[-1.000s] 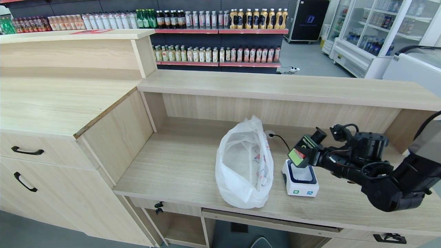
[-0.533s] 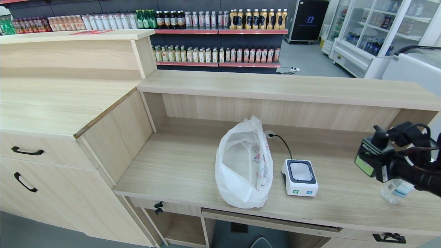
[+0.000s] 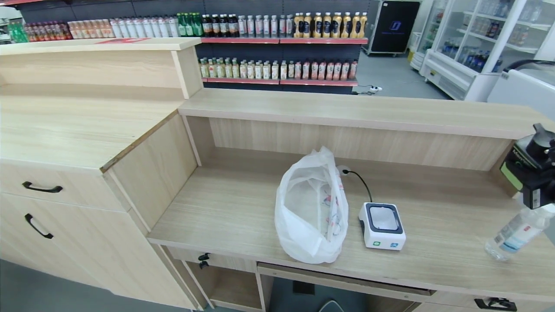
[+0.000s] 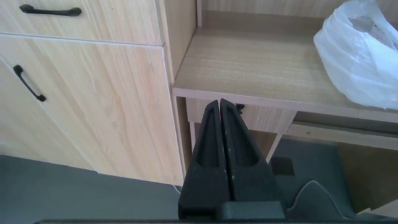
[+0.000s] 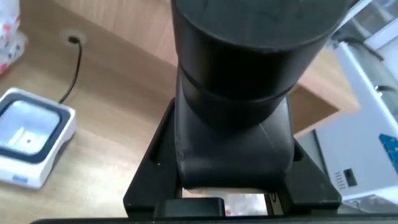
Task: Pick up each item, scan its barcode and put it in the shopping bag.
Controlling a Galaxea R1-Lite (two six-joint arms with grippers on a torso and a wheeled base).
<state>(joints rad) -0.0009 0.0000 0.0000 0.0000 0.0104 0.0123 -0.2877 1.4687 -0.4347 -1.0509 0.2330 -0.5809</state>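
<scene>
The shopping bag [image 3: 312, 208] sits on the counter [image 3: 225, 208] about mid-width, reaching nearly to its front edge. The scanner [image 3: 382, 225] stands just right of the bag, near the front edge. Its cable [image 3: 360, 184] runs back and ends just behind the bag. A bottle [image 3: 516, 232] rests at the counter's right end, near the front edge. Above it the right gripper [image 3: 535, 184] clasps a container [image 3: 520, 162]. A raised ledge [image 3: 347, 108] runs behind the counter.

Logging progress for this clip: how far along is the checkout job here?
Done: nothing shows inside the shopping bag yet. In hand: the right tool grips a black bottle with a green label, right of the scanner it was over a second ago. Left: bagging it, then the clear water bottle on the counter. The left tool is shut and empty.
</scene>
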